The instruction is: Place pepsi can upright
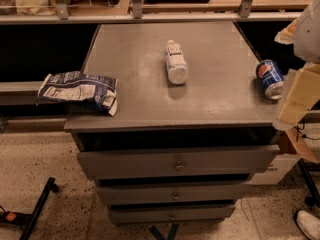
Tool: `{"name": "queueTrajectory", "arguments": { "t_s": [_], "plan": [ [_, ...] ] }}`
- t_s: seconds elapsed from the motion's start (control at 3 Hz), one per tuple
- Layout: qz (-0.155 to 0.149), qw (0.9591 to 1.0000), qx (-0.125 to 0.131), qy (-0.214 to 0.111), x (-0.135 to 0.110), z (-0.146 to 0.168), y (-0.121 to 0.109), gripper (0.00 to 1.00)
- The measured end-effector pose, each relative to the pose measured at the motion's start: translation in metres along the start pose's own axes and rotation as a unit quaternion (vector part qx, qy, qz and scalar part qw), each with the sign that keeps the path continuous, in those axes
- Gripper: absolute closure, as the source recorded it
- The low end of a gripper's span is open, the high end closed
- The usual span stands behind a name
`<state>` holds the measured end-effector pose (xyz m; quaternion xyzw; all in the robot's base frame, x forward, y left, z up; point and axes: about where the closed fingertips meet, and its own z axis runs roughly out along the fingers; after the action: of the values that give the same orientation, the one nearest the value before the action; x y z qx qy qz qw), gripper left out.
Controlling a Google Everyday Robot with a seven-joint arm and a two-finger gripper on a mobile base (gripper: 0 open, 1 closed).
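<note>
Tool sits at the right edge of the worktop, partly cut off by the frame; it is fully open and grips nothing. Pepsi can lies on its side just beside it, by that edge. Not upright yet, so I'd say the grasp, tilt and set-down are all left. Tool-to-can contact is unclear.

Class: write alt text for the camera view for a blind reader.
A pepsi can lies on its side at the right edge of a grey cabinet, the gripper beside it. A white bottle lies at centre; a snack bag overhangs the left edge.
</note>
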<state>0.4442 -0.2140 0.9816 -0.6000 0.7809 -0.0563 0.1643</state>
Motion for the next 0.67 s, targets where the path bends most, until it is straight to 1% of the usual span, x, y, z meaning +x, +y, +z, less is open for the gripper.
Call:
{"name": "queueTrajectory", "arguments": {
  "t_s": [0.33, 0.67],
  "plan": [
    [0.028, 0.9995, 0.001, 0.013, 0.004, 0.013, -0.026, 0.0],
    [0.07, 0.9974, 0.009, -0.014, 0.008, 0.03, -0.067, 0.0]
  ]
}}
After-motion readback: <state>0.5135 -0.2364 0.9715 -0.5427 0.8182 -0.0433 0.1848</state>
